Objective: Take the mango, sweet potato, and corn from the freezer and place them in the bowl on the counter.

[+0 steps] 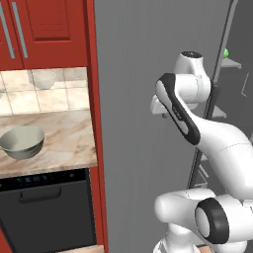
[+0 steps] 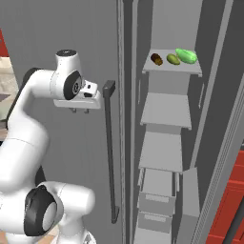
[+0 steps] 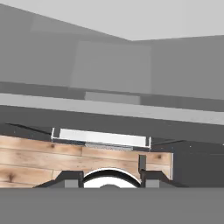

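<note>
Dark brown stubby sweet potato point(image 2: 156, 59) lies on freezer point(image 2: 171, 69) shelf; tool point(image 2: 80, 110) fingers apart, empty.

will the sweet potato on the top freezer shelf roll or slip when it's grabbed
The sweet potato is a stubby, rounded lump, so a nudge would probably make it roll or pivot on the flat grey shelf. It looks solid and stiff, unlikely to squash. Its curved sides may slip between flat pads unless gripped across the middle.
</note>
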You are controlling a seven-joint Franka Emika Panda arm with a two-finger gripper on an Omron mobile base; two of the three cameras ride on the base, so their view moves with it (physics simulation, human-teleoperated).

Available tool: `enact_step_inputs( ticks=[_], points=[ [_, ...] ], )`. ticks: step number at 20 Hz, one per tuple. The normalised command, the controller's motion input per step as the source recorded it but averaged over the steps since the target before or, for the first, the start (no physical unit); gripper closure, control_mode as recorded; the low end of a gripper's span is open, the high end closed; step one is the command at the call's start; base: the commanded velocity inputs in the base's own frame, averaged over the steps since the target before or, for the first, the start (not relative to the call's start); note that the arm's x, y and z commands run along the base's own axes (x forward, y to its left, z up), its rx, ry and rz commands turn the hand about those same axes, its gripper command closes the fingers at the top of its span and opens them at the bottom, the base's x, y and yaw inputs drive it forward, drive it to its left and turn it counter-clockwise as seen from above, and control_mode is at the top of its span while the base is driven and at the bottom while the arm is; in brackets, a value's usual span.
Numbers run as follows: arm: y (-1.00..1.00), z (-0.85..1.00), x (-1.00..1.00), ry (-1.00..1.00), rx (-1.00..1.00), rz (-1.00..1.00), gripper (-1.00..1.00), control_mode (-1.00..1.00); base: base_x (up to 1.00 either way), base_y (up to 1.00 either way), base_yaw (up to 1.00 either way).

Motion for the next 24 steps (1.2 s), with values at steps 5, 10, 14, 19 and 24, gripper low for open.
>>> enact_step_inputs(
  ticks=[5,10,14,19,24],
  points=[
    [0.00,0.00,-0.45,0.00,0.00,0.00,-1.00,-1.00,0.00,0.00,0.00],
    [-0.11,0.00,-1.00,0.00,0.00,-0.09,-1.00,-1.00,0.00,0.00,0.00],
    [-0.21,0.00,-1.00,0.00,0.00,-0.13,-1.00,-1.00,0.00,0.00,0.00],
    [-0.16,0.03,-0.96,0.00,0.00,-0.13,-1.00,-1.00,0.00,0.00,0.00],
    [-0.14,0.04,-0.78,0.00,0.00,-0.08,-1.00,-1.00,0.00,0.00,0.00]
  ],
)
